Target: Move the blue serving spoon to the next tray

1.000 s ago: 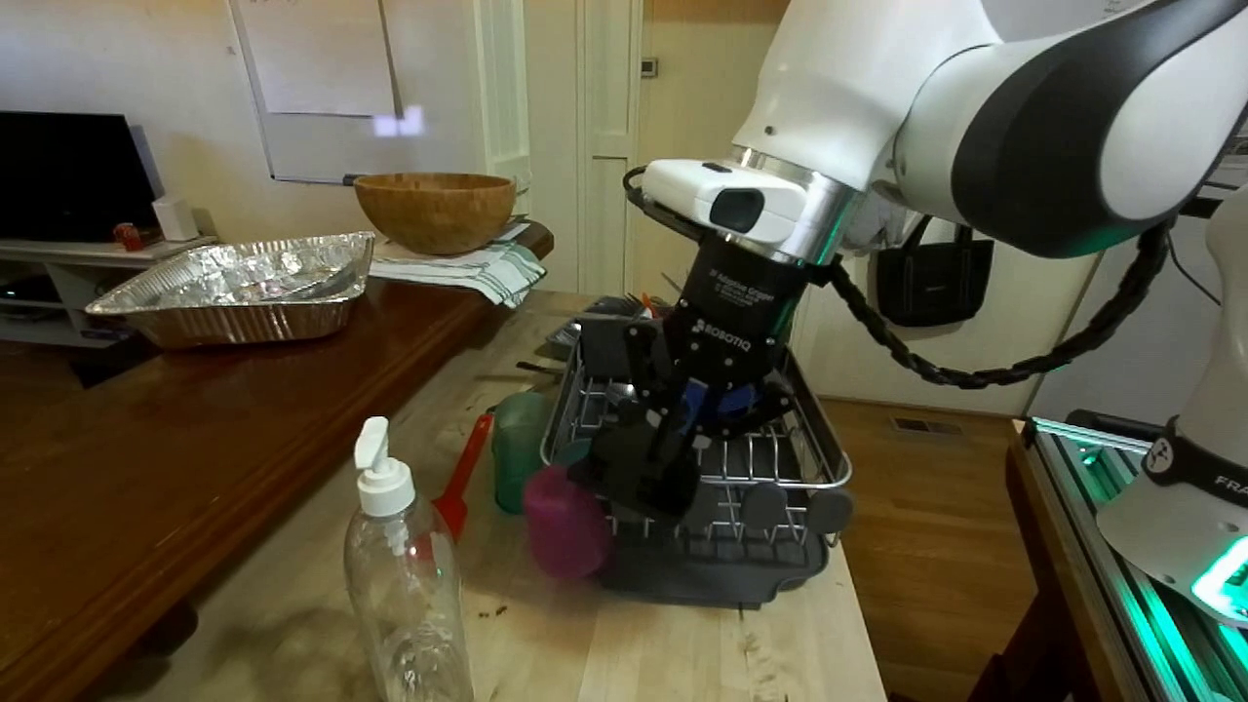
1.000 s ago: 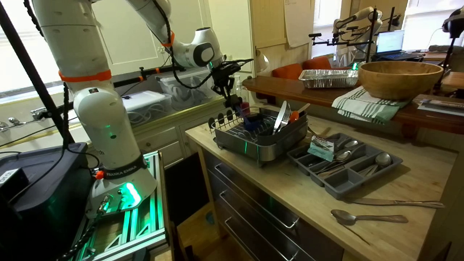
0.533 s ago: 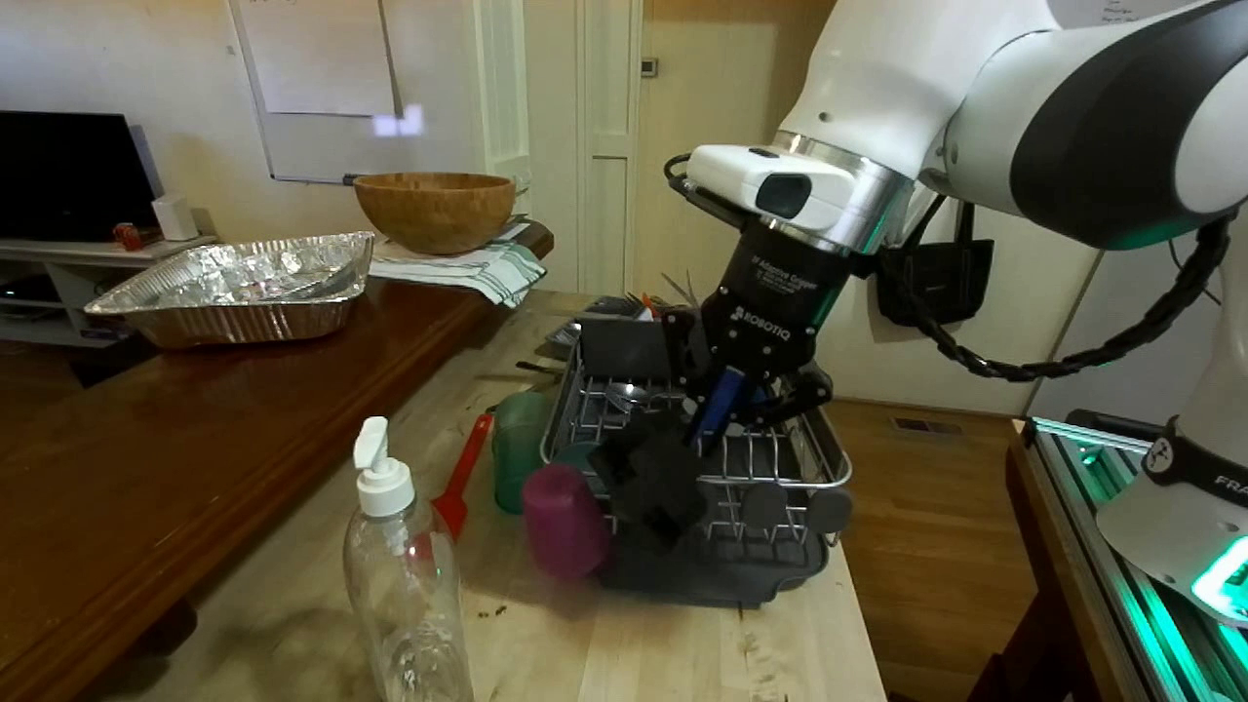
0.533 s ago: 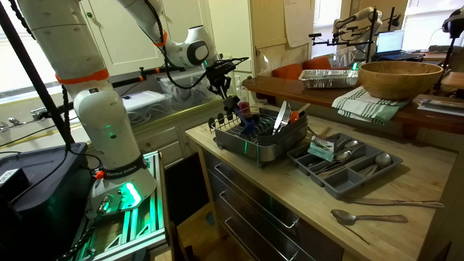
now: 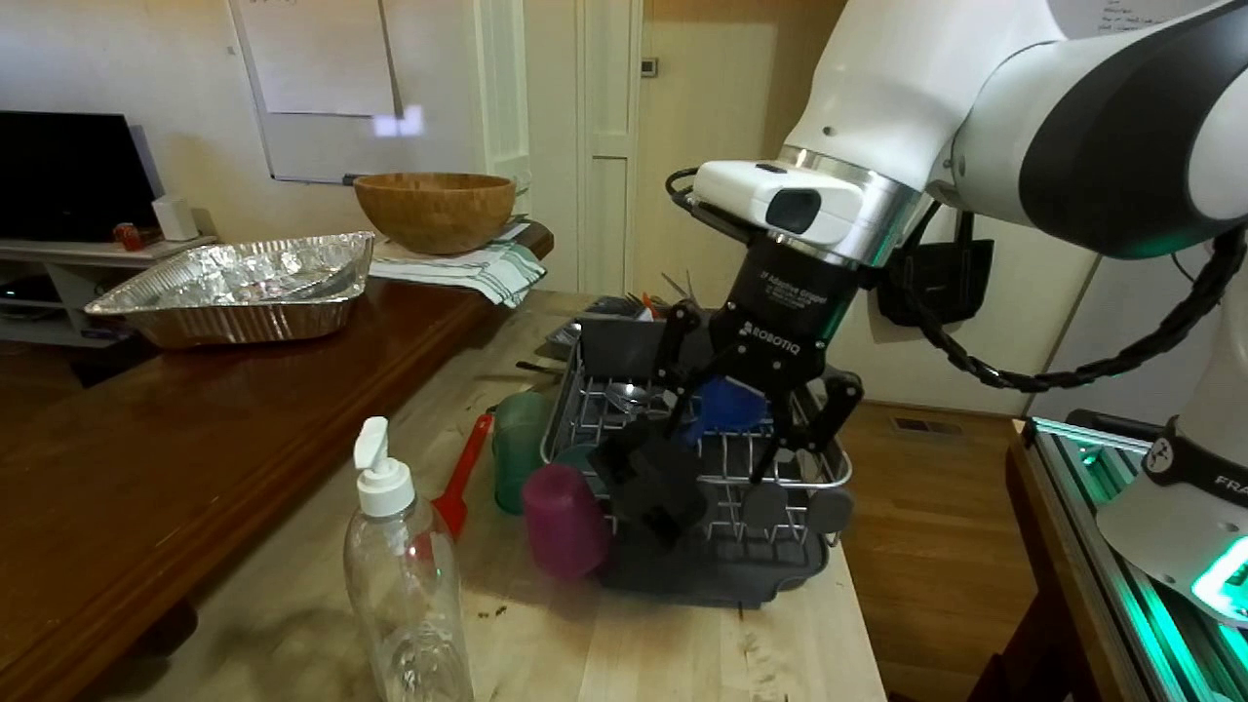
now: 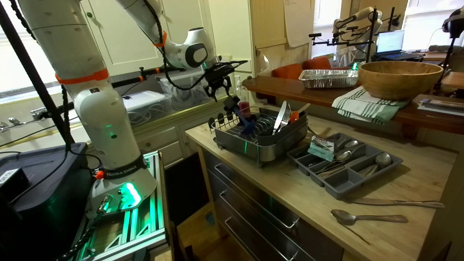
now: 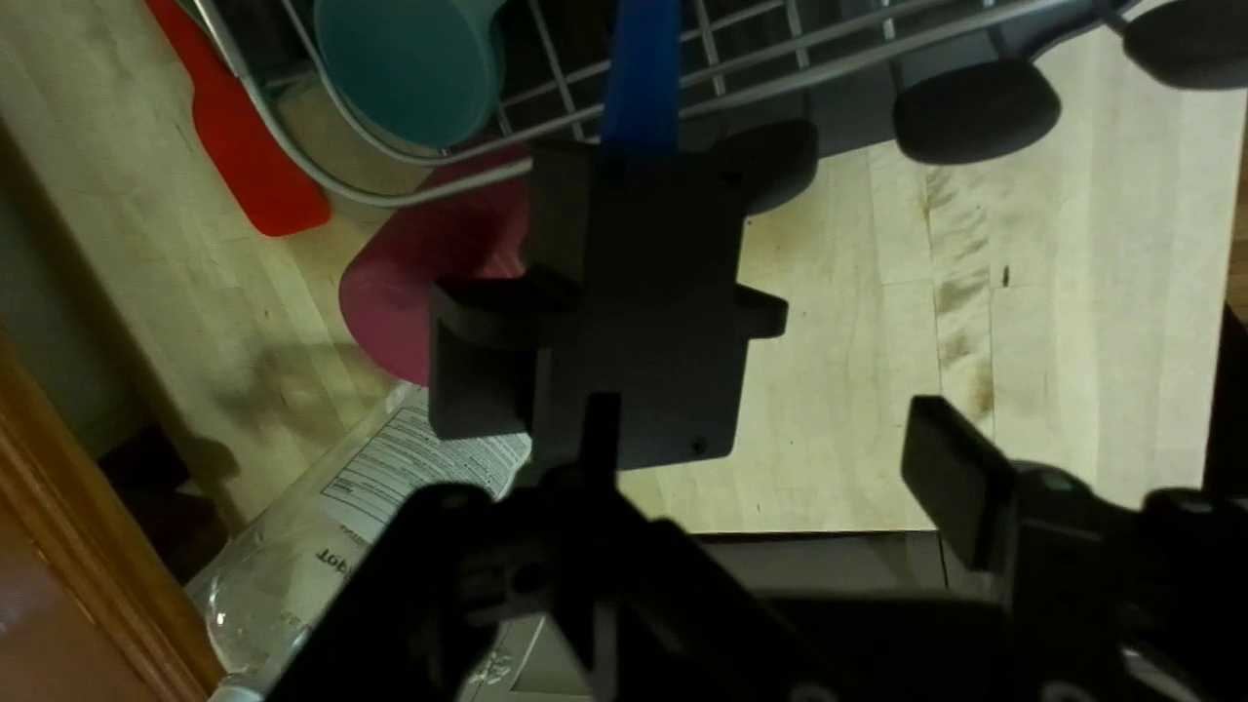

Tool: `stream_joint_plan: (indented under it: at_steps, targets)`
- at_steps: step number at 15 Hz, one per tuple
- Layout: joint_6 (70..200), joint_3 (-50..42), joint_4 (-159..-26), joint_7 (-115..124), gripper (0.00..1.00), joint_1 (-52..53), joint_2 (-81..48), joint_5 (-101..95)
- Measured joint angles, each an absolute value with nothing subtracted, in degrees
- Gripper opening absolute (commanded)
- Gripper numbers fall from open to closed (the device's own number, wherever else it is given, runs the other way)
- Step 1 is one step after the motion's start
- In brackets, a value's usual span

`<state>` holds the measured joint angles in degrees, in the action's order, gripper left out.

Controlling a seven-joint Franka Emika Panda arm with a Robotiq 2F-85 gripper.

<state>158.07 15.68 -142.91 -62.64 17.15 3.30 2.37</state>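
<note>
The blue serving spoon leans in the dish rack, its bowl low among the wires. The upper end of its blue handle meets a dark block at the rack's edge. In an exterior view the bowl shows behind my gripper. My gripper is open, with nothing held; in the wrist view its left finger overlaps the block's lower part, and I cannot tell whether they touch. A grey cutlery tray stands beside the rack.
A magenta cup, green cup and red utensil lie along the rack's side. A pump bottle stands in front. Cutlery sticks up from the rack's holder. A knife and spoon lie near the tray.
My gripper has moved from over the dark block back toward the arm's base. Its fingers, together a moment ago, have since spread apart. The spoon stays leaning in the rack.
</note>
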Motion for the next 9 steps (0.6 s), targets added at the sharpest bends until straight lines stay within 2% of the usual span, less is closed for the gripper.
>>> stream_joint_plan:
  at_steps: [9]
  targets:
    - [158.17,15.69,-142.29,-50.16,1.0,16.77,1.45,-5.96]
